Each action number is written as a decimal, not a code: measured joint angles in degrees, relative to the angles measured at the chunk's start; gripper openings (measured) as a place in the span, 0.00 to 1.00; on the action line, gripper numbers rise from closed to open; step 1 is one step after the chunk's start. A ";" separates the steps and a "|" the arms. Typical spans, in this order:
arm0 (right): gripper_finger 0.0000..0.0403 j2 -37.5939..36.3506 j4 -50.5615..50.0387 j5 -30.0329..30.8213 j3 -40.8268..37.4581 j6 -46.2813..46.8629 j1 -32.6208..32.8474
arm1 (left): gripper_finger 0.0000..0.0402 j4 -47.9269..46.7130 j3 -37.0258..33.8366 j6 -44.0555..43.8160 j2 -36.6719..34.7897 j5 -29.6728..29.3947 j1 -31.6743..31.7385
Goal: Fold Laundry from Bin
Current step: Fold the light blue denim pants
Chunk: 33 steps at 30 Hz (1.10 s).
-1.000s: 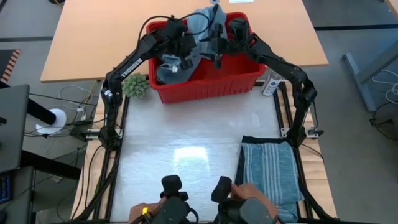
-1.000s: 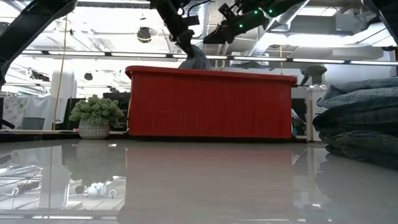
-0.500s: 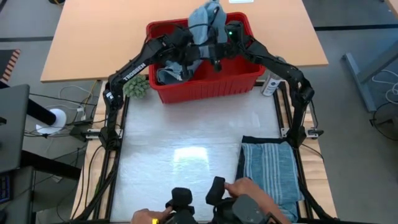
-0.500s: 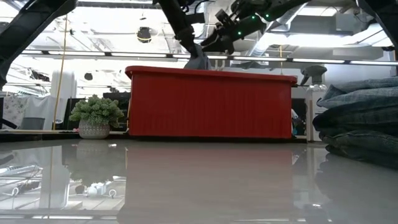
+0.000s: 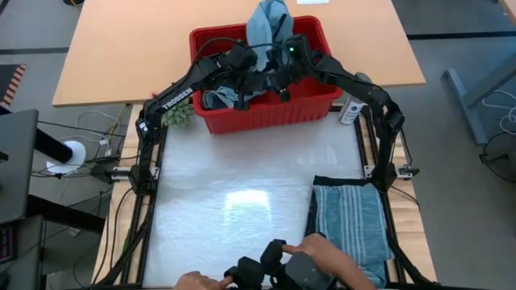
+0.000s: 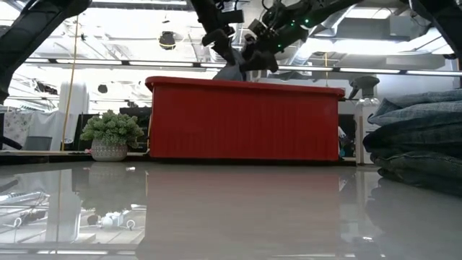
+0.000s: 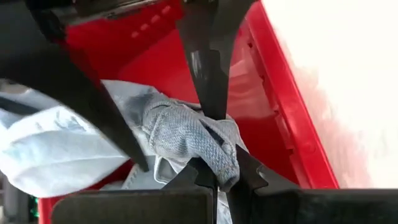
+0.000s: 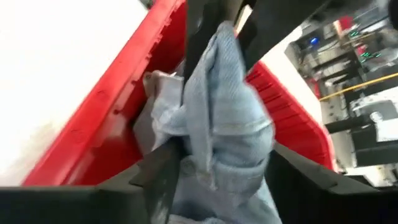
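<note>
The red bin point(image 5: 314, 103) stands at the table's far middle, also in the low view point(image 6: 245, 119). A light blue denim-like garment point(image 5: 268, 22) is heaped inside it and rises over its far rim. A blue-grey piece point(image 5: 219, 98) lies in the bin's left part. My left gripper point(image 5: 247, 74) and my right gripper point(image 5: 279, 71) are close together over the bin, the left shut on light blue cloth, the right still closing around it. A little cloth point(image 6: 231, 71) shows above the rim in the low view. A folded blue-grey striped shirt point(image 5: 351, 229) lies at the near right. My left gripper pinches a bunched fold of the light blue cloth point(image 7: 198, 140) between its two fingers, slanting down into the bin from the left. The fold bulges out beside the fingers. The rest of the garment lies in the bin. My right gripper has a thick bunch of the light blue garment point(image 8: 216, 118) running between its two fingers, in several layers. It comes slanting down from the right. The cloth hides the fingertips. The garment's lower part lies against the bin's wall point(image 8: 118, 106).
A small potted plant point(image 5: 176, 110) stands left of the bin and a white bottle point(image 5: 351, 110) right of it. A person's hands point(image 5: 322, 250) work a controller at the table's near edge. The pale table point(image 5: 242, 185) lies between bin and shirt.
My right gripper has gone down over the bin. My left gripper has shifted slightly toward the near edge. The light blue garment's heap now stands a little taller at the far rim.
</note>
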 joint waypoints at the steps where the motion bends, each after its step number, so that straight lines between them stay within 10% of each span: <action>1: 0.57 -0.02 -1.07 0.85 0.03 -0.30 0.25 | 0.00 0.06 0.00 0.61 0.00 -0.35 -0.15; 7: 0.12 0.02 -2.80 4.40 0.00 -0.74 0.80 | 0.00 0.33 0.00 3.27 0.02 -3.06 -0.46; 15: 0.13 -2.50 1.15 10.82 2.22 7.80 -1.93 | 0.01 9.71 0.16 -3.78 -1.25 -10.84 3.20; 33: 0.13 -2.63 0.51 4.55 9.62 22.12 -11.69 | 0.66 8.44 -11.01 -23.92 -4.02 16.44 16.20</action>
